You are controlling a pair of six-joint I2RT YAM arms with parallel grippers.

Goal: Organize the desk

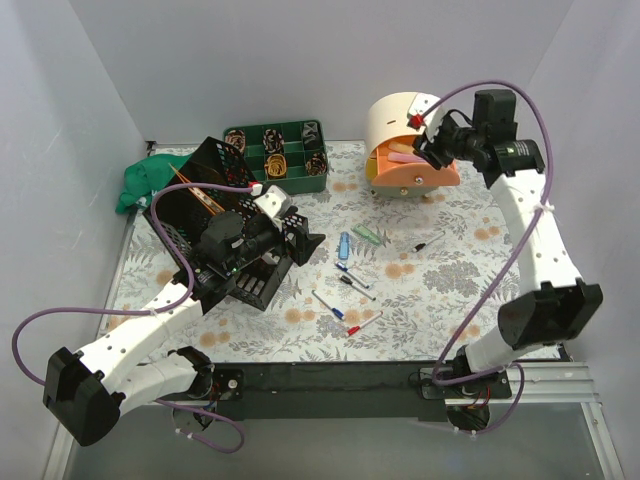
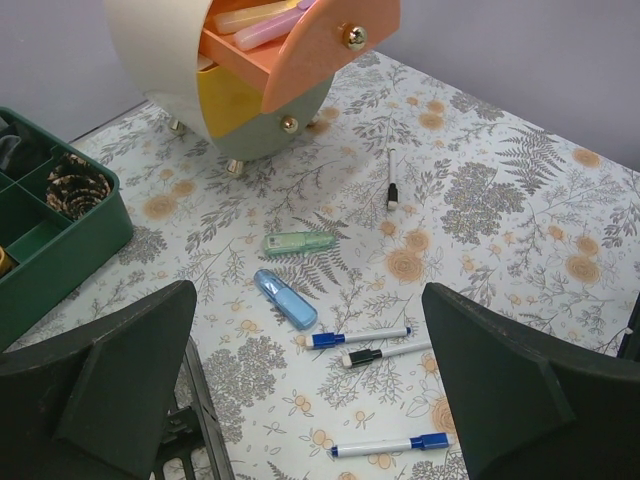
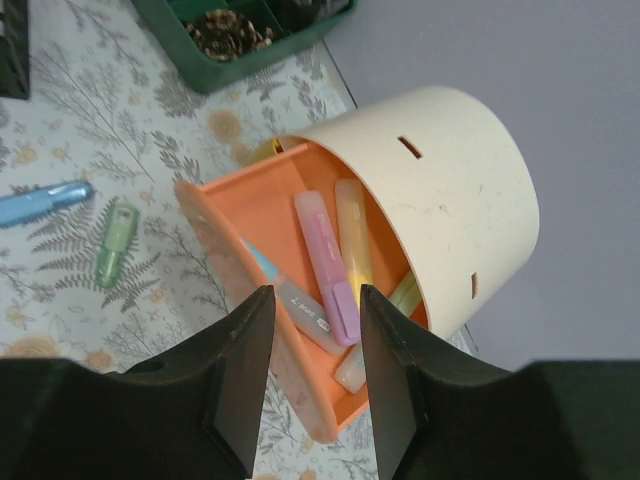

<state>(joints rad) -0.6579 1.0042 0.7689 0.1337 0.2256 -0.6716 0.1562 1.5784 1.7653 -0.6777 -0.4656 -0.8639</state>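
The right claw (image 3: 315, 310), jaws apart and empty, hangs over the far-right drawer (image 3: 245, 215), where highlighters (image 3: 325, 265) belong. The left claw (image 2: 308, 335) hovers wide open near the middle. The bench (image 1: 460, 275) beneath both carries loose pens (image 1: 352, 285).

Desk (image 1: 470, 280): large, flat, rectangular; lying level, long side across the top view; pale top printed all over with grey-green leaves and orange blossoms; black along the near front edge; same print seen close in both wrist views.
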